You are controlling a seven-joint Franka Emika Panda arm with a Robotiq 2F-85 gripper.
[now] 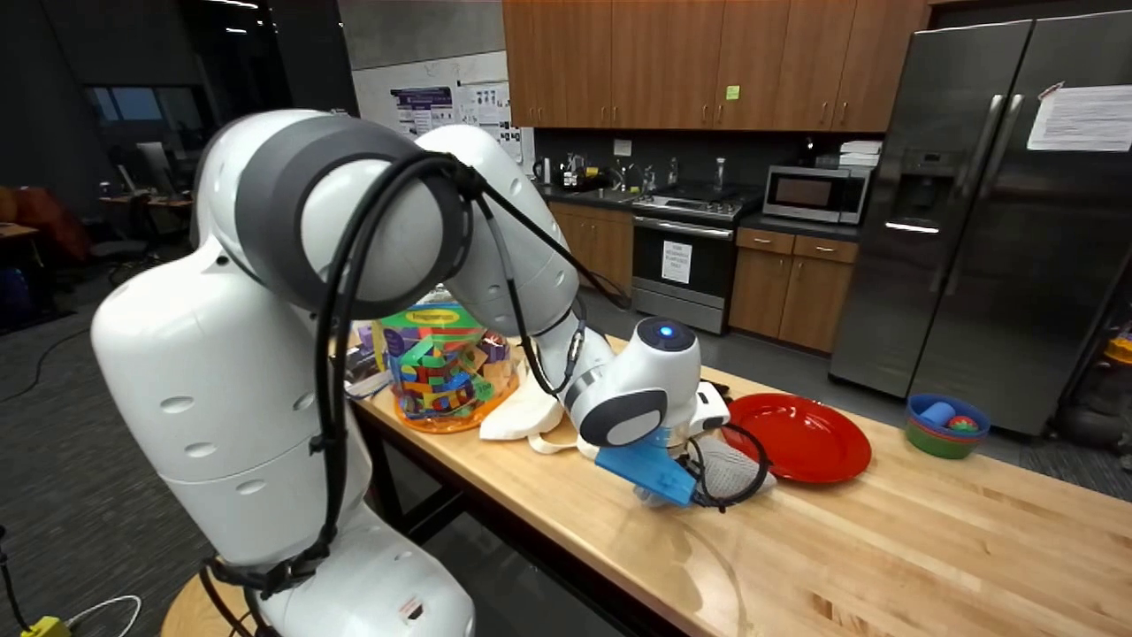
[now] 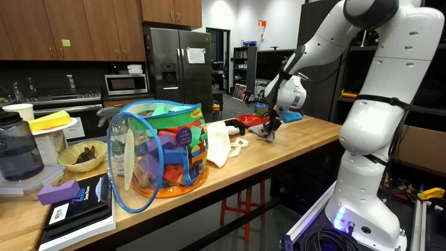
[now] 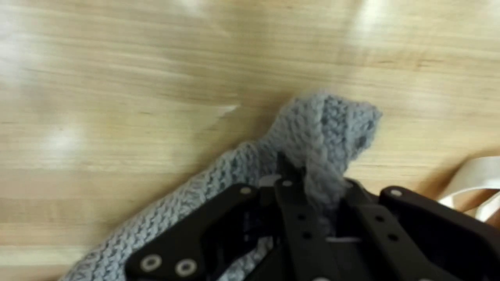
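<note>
Grey knitted cloth (image 3: pixel 230 171), one: on or just above the table (image 3: pixel 117 97), between red plate (image 1: pixel 796 438) and white bag (image 2: pixel 217 143). Gripper (image 3: pixel 318 187): clenched on a bunched fold. Advised handling: firm pinch, slow motion, loose end unsnagged.

Pale glare spots the tabletop (image 3: pixel 117 97) in the blurry wrist view.

In both exterior views we see wooden cabinets (image 1: pixel 663 62), a stove (image 1: pixel 685 296) and a steel fridge (image 1: pixel 982 221) behind the table (image 1: pixel 929 540). In an exterior view we find a grey floor (image 1: pixel 62 469) and a small window (image 1: pixel 137 103) in a dim area. In an exterior view we notice a brightly lit white wall (image 2: pixel 282 28), a dark shelf (image 2: pixel 251 69) and a red stool (image 2: pixel 248 209).
</note>
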